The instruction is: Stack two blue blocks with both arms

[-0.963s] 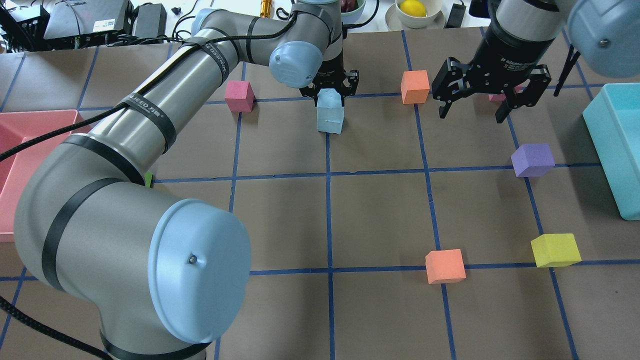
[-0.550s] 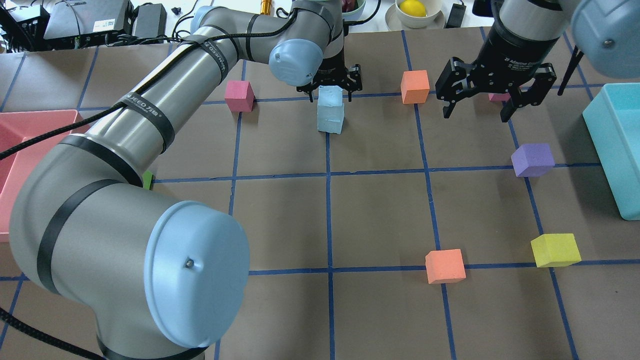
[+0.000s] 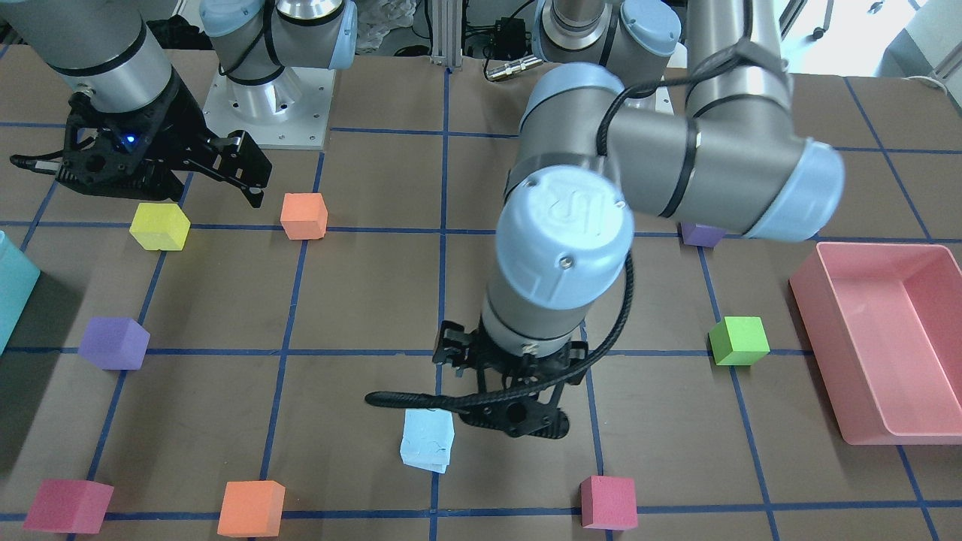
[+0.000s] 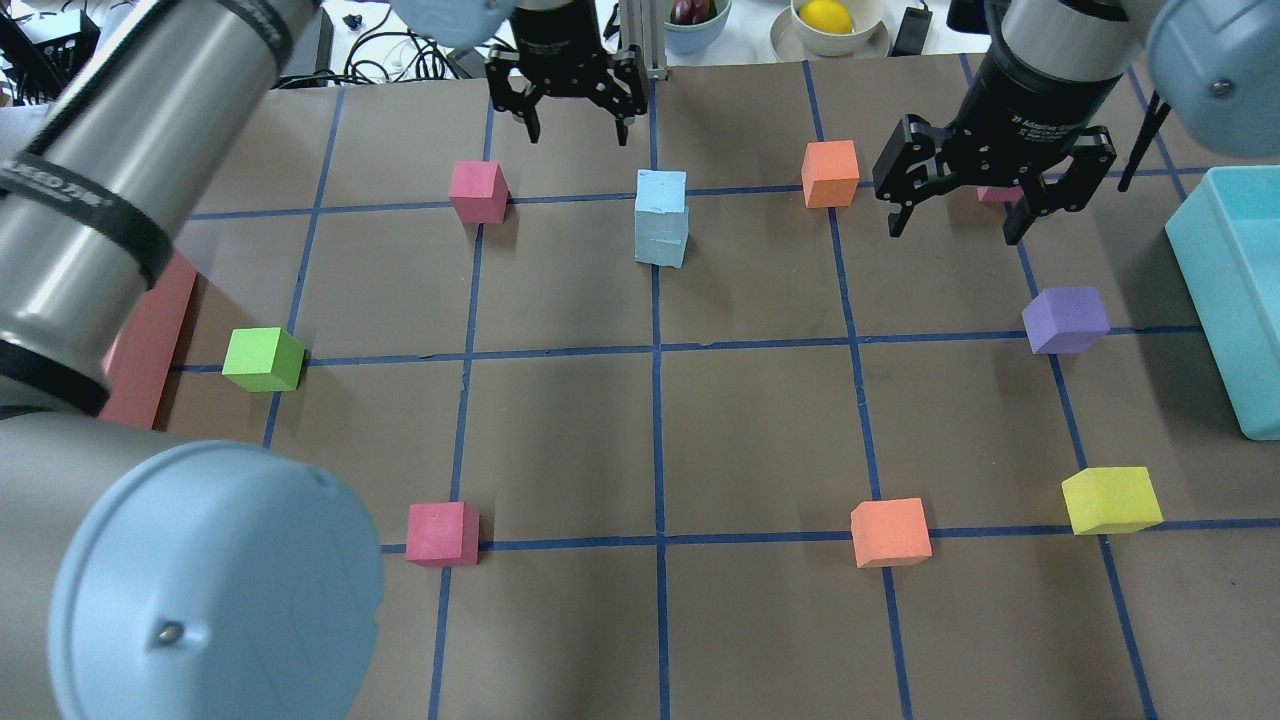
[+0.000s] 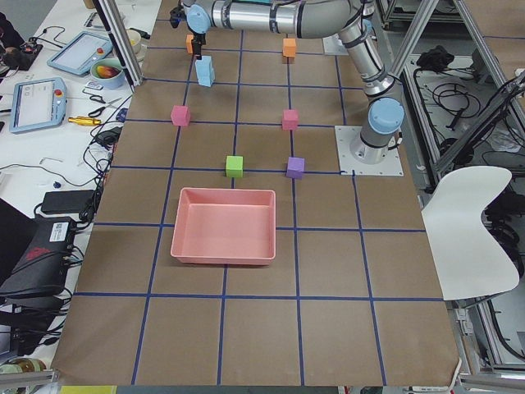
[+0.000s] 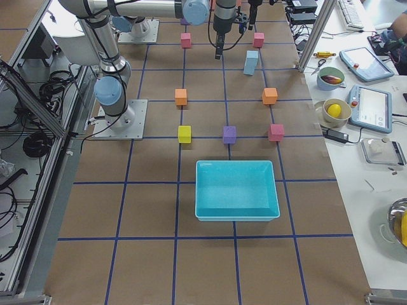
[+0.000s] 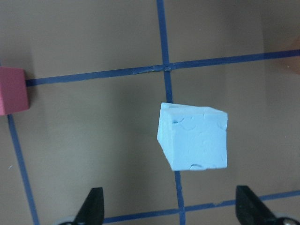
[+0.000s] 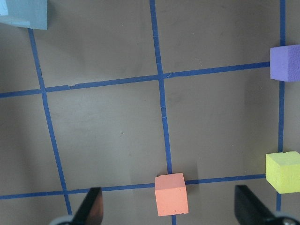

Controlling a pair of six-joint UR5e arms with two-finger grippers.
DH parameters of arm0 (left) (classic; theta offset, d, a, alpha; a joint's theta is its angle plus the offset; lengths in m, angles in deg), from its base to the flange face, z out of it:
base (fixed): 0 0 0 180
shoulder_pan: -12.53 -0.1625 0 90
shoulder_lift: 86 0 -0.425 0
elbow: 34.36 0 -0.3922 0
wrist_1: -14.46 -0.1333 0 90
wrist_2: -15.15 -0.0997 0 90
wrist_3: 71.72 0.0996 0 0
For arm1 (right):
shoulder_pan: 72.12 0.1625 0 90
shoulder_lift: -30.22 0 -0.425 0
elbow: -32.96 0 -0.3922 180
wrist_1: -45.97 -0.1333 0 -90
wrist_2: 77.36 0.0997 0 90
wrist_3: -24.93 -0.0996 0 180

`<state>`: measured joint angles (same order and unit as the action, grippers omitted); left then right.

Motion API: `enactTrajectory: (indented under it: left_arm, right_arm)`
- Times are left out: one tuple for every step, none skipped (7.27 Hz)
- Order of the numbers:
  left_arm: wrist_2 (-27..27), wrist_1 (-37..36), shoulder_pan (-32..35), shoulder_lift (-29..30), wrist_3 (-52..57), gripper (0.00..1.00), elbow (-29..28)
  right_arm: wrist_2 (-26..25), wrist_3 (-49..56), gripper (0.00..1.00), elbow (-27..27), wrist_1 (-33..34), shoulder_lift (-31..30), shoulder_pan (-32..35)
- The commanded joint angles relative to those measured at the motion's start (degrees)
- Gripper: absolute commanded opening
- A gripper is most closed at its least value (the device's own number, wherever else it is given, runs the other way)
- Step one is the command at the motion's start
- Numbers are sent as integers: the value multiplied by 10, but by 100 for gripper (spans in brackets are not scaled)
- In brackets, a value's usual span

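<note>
On table (image 4: 760,430), blue blocks (image 4: 661,220) stacked, left pincer (image 4: 578,128) spread

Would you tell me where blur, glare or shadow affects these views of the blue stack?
Overhead exterior: the left arm looms soft at lower left, glare streaking its tube; the blue stack is sharp. Exterior front-facing: that arm's joint cap looks slightly smeared. Left wrist: top block crisp.

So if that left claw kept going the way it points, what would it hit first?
The left gripper points straight down. Its wrist view shows the upper blue block roughly ahead, so probably that. The other views suggest it hangs off to one side, so possibly the mat beside it.
</note>
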<state>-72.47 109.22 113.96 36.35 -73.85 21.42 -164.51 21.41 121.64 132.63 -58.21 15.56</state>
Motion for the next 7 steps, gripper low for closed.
enactTrajectory:
  left_arm:
    - [-2, 82, -49, -108, 71, 99, 40]
    - [-3, 89, -56, -170, 75, 99, 89]
    - [-18, 93, -64, -229, 76, 99, 152]
    - [-19, 92, -88, -275, 76, 99, 208]
    - [-14, 85, -135, -307, 83, 98, 255]
    - [-15, 70, -152, -329, 90, 99, 285]
    - [-19, 40, -148, -332, 77, 100, 302]
  right_arm:
    - [0, -1, 100, 0, 0, 0, 0]
    - [0, 0, 100, 0, 0, 0, 0]
    - [0, -1, 100, 1, -1, -1, 0]
    - [0, -1, 100, 1, -1, -1, 0]
    - [0, -2, 100, 3, -1, -1, 0]
    - [-1, -3, 100, 10, -1, -5, 0]
    - [-1, -4, 100, 25, 0, -10, -1]
